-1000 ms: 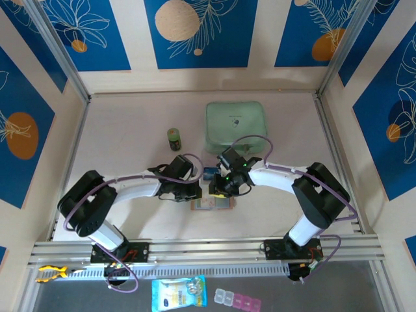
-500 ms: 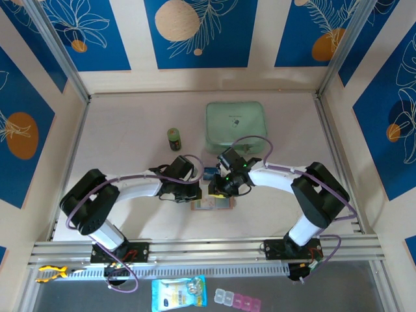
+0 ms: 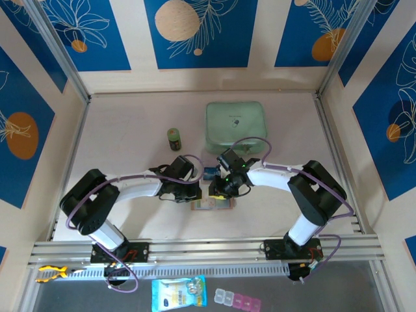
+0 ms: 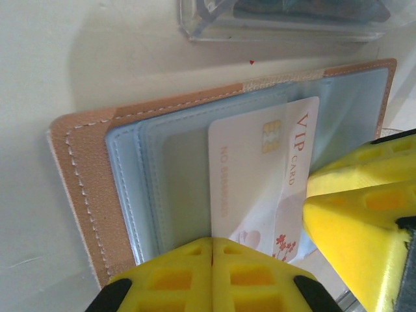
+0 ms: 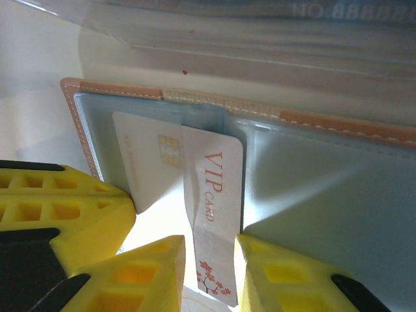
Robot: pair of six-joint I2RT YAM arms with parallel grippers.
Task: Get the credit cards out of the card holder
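The tan card holder lies open on the table, also seen at its tan edge and from above. A white card with a chip and red "VIP CARD" print sticks halfway out of a grey-clear pocket. My right gripper is open, its yellow fingers either side of the card's free end. My left gripper is shut, tips pressing the pocket beside the card. From above, both grippers meet over the holder. A blue card is visible in the clear plastic beyond the holder.
A clear plastic packet lies just beyond the holder. Farther back stand a mint-green zip case and a small dark bottle. A blue item sits between the two wrists. Aluminium rails edge the table.
The right arm's elbow has edged slightly left. Both grippers stay over the card holder.
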